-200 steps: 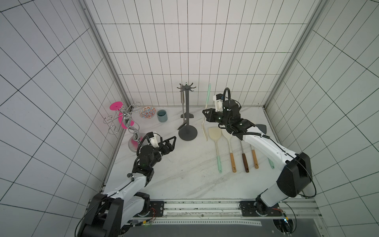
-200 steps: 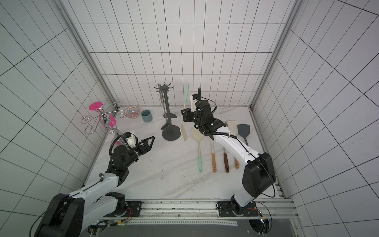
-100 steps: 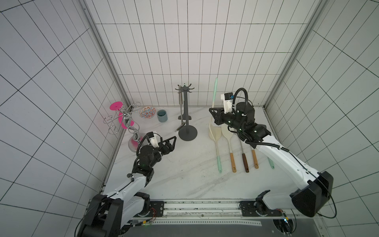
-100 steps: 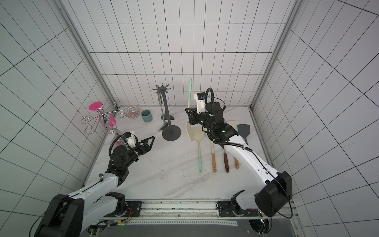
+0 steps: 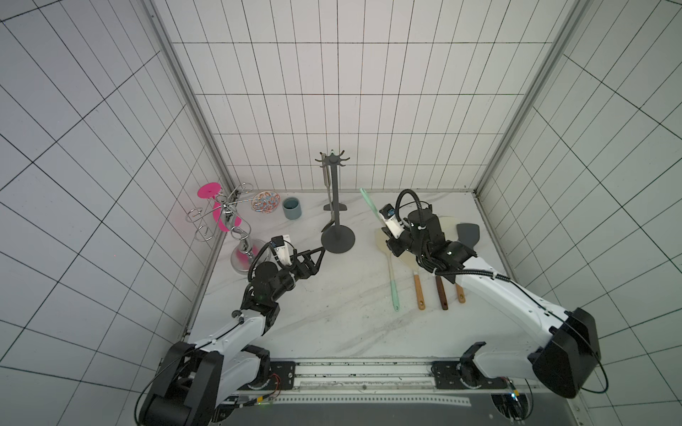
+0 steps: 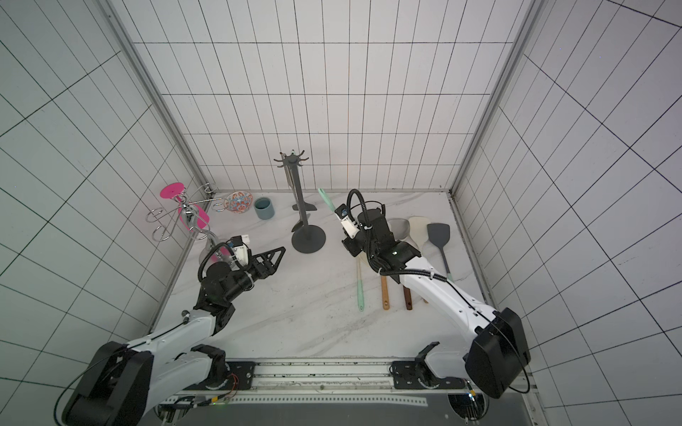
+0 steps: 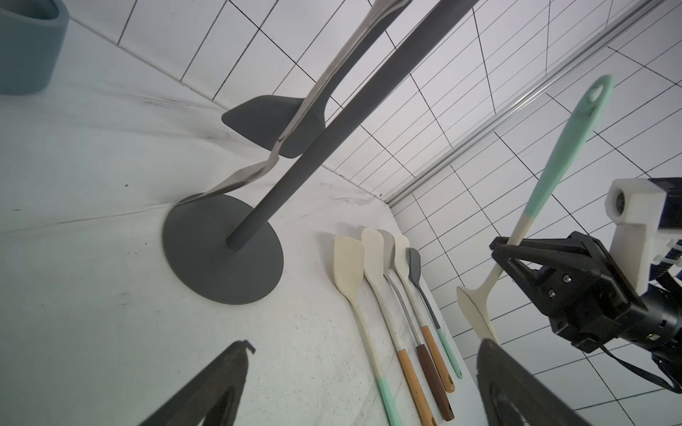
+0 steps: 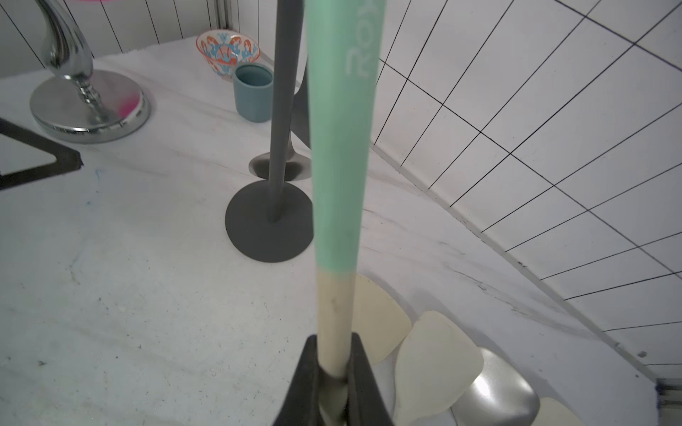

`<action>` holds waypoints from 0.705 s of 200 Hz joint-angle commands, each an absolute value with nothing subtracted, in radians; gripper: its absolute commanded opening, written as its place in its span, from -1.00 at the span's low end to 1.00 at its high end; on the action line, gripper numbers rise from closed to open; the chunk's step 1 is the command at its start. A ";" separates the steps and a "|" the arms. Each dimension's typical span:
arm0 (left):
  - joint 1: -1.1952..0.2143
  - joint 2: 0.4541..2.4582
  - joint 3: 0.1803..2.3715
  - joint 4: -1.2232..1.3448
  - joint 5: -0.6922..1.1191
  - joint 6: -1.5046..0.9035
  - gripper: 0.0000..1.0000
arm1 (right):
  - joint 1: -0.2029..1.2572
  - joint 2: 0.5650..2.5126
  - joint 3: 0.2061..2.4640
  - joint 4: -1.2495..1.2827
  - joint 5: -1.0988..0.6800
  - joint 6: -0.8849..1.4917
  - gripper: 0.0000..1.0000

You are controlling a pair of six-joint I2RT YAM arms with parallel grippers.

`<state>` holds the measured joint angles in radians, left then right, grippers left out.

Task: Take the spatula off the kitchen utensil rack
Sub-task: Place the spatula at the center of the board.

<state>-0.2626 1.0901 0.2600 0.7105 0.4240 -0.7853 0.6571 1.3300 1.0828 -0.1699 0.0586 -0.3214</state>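
Note:
The kitchen utensil rack [image 5: 335,206] [image 6: 299,210] stands at the back middle, a dark grey pole on a round base. A dark grey turner [image 7: 273,123] and a steel utensil [image 7: 240,182] hang on it. The spatula [image 5: 370,203] [image 6: 326,201] [image 7: 564,140] [image 8: 341,147], with a mint handle and a cream blade, is off the rack. My right gripper [image 5: 386,235] [image 6: 348,244] [image 8: 334,343] is shut on its cream neck, to the right of the rack's base, with the handle tilted up. My left gripper [image 5: 319,257] [image 6: 279,259] [image 7: 363,345] is open and holds nothing, close to the left of the base.
Several utensils [image 5: 417,291] lie in a row on the table below and right of my right gripper. A chrome stand [image 5: 236,221] holding a pink glass is at the back left. Beside it sit a patterned bowl [image 5: 265,202] and a blue cup [image 5: 292,208].
My right gripper has carried the spatula away from the rack's crown, lower and toward the front right, and its handle now leans back toward the rack. The left arm has moved slightly toward the rack.

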 commanded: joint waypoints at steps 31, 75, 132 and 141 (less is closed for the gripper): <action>-0.291 1.097 0.294 0.769 0.478 -0.768 0.95 | 0.813 1.437 1.008 -0.182 0.379 -0.617 -1.00; -0.291 1.154 0.306 0.829 0.526 -0.814 0.95 | 0.901 1.464 0.955 -0.116 0.448 -0.715 -1.00; -0.291 1.360 0.339 1.034 0.655 -0.945 0.70 | 0.984 1.475 0.900 -0.031 0.482 -0.788 -1.00; -0.291 1.397 0.343 1.082 0.678 -0.970 0.43 | 0.990 1.479 0.892 -0.011 0.498 -0.791 -1.00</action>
<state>-0.2882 1.3254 0.3103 0.9218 0.5938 -0.8940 0.9680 1.4693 0.9527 -0.0864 0.4442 -0.7406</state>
